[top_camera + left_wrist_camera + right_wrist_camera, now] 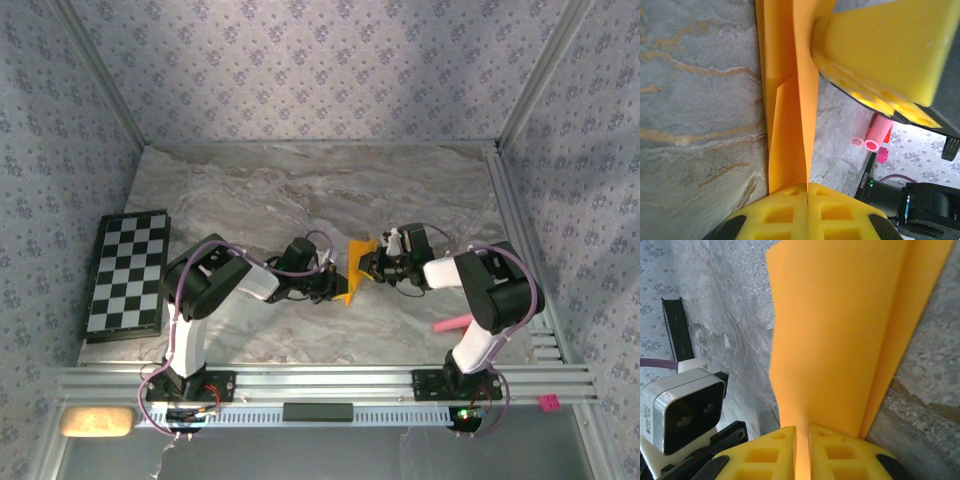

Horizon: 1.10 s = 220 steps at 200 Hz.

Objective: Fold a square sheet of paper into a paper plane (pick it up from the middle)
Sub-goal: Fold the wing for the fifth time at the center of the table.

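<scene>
The orange-yellow sheet of paper (354, 270) is folded lengthwise and stands on edge just above the marble table, held between both grippers. My left gripper (333, 284) is shut on its near end; in the left wrist view the yellow fingertips (790, 212) meet on the paper's (790, 100) centre crease. A folded flap shows on the left layer. My right gripper (369, 262) is shut on the far end. In the right wrist view the paper (840, 330) runs down into the narrow slot between the right gripper's (801, 442) pads. The right finger (880, 50) looms at the top right of the left wrist view.
A black-and-white chequered board (128, 272) lies at the left edge. A pink stick (450, 322) (877, 135) lies by the right arm's base. A tan pad (95, 421) sits off the table at the near left. The left wrist's camera (682, 410) is close beside the right gripper.
</scene>
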### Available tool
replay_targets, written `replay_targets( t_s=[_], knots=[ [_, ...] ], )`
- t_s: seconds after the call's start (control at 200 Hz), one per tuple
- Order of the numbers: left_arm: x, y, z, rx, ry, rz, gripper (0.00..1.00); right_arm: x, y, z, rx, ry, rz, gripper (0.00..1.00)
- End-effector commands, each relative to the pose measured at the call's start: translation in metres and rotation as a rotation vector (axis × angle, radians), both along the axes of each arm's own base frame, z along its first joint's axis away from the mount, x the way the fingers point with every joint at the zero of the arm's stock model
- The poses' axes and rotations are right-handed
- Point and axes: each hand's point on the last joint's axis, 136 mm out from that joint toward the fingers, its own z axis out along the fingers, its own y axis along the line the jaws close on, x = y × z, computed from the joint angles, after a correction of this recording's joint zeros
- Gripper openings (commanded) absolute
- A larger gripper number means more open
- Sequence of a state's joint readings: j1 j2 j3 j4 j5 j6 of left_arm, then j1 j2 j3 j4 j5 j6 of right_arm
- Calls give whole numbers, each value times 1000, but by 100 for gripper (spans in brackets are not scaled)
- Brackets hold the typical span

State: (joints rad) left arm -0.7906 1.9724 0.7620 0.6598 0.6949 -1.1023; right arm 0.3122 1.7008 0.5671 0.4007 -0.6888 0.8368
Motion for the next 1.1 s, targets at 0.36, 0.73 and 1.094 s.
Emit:
replay_targets(
  t_s=[0.36,0.73,1.094],
  knots=[
    [-10,38,-53,195,110,58,7,0,-7,-21,-64,59,-11,16],
    [-24,37,-42,256,80,-58,14,-4,-9,-28,-103,92,-10,15],
    [-29,40,-43,293,76,-95,7,-8,-10,-34,-126,114,-7,14]
  ],
)
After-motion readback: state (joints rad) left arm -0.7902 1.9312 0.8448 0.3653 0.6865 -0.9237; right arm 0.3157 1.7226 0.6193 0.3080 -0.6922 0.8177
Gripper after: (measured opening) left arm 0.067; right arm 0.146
